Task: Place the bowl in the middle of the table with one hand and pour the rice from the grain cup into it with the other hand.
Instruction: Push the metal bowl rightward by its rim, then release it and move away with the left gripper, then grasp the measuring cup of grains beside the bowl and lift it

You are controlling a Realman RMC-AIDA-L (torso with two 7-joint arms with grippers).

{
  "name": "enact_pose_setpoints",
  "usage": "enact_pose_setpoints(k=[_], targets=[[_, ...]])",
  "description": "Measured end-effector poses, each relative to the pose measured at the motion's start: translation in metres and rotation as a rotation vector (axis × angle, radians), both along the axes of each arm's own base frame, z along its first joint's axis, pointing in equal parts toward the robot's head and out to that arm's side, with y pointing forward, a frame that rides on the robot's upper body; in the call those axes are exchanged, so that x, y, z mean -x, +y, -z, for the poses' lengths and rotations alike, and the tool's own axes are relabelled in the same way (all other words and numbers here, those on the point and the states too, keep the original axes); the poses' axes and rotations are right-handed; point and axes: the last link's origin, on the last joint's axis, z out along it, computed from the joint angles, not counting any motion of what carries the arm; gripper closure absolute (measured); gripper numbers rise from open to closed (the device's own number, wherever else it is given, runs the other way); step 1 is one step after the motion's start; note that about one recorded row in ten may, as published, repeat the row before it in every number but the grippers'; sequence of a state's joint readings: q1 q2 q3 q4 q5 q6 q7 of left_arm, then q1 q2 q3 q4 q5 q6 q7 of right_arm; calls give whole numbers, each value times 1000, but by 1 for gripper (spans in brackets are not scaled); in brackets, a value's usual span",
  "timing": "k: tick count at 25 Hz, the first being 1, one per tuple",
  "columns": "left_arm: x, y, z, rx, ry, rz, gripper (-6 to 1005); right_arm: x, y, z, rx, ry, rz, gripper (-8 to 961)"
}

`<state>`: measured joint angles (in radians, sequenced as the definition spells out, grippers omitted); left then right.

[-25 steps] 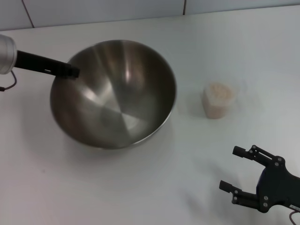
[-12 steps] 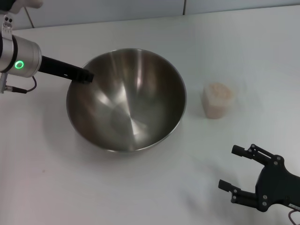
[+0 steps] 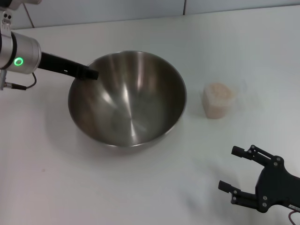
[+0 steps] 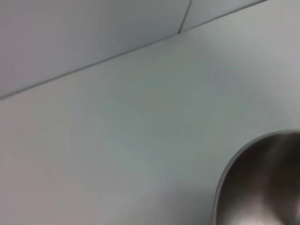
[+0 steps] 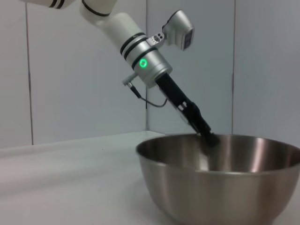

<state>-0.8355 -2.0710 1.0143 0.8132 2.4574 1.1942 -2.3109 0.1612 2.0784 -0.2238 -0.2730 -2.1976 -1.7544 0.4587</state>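
The steel bowl [image 3: 129,101] stands on the white table [image 3: 140,187], left of centre. My left gripper [image 3: 89,74] is shut on the bowl's far-left rim. It also shows in the right wrist view [image 5: 208,138], reaching down onto the rim of the bowl [image 5: 220,183]. The left wrist view shows only part of the bowl's rim [image 4: 253,187]. The clear grain cup [image 3: 217,99], full of off-white rice [image 3: 218,91], stands upright to the right of the bowl, apart from it. My right gripper [image 3: 230,168] is open and empty near the front right corner, well short of the cup.
A pale tiled wall [image 3: 117,9] runs along the table's far edge. Bare tabletop lies in front of the bowl and between the bowl and the cup.
My left gripper has carried the bowl to the right, toward the table's middle, and the bowl has levelled out. The right gripper and the cup have not moved.
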Motion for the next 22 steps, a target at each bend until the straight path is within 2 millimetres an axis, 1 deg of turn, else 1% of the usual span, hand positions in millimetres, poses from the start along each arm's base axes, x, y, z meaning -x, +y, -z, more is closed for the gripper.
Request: enact_pose_setpoints(k=[1, 2, 3, 4, 5, 6, 7, 8, 9, 10, 11, 13, 14, 15, 16, 17, 18, 19, 22], targets=[[-2, 0, -4, -6, 1, 11, 926, 0, 0, 0, 0, -1, 2, 121], [-7, -1, -16, -35, -9, 45, 867, -1, -1, 0, -6, 0, 7, 121], [-7, -1, -16, -35, -9, 45, 809, -1, -1, 0, -6, 0, 7, 121], [-15, -8, -32, -78, -40, 122, 750, -2, 0, -2, -21, 3, 19, 121], [-15, -8, -32, -78, -40, 122, 697, -2, 0, -2, -21, 3, 19, 121], [-19, -14, -39, -97, -54, 176, 643, -2, 0, -3, -31, 5, 25, 121], [-29, -30, -52, -133, -88, 304, 590, -3, 1, -5, -63, 23, 53, 121], [-29, -30, -52, -133, -88, 304, 536, -3, 1, -5, -63, 23, 53, 121], [-31, -47, -59, -139, -99, 415, 483, -5, 3, -8, -100, 48, 89, 122], [-31, -56, -61, -134, -100, 468, 437, -6, 4, -10, -117, 60, 109, 122], [-31, -56, -61, -134, -100, 468, 390, -6, 4, -10, -117, 60, 109, 122], [-23, -74, -62, -92, -90, 517, 297, -11, 8, -17, -167, 94, 177, 122], [-12, -87, -61, -54, -82, 518, 251, -17, 12, -24, -225, 126, 254, 122], [-12, -87, -61, -54, -82, 518, 243, -17, 12, -24, -225, 126, 254, 122], [-5, -93, -60, -37, -80, 515, 235, -21, 14, -27, -261, 137, 295, 122], [7, -104, -58, -20, -75, 514, 228, -30, 17, -33, -328, 145, 368, 122], [7, -104, -58, -20, -75, 514, 220, -30, 17, -33, -328, 145, 368, 122], [16, -113, -56, -16, -81, 522, 212, -34, 18, -34, -355, 145, 401, 122], [23, -120, -54, -25, -104, 528, 188, -42, 26, -33, -387, 130, 469, 122]])
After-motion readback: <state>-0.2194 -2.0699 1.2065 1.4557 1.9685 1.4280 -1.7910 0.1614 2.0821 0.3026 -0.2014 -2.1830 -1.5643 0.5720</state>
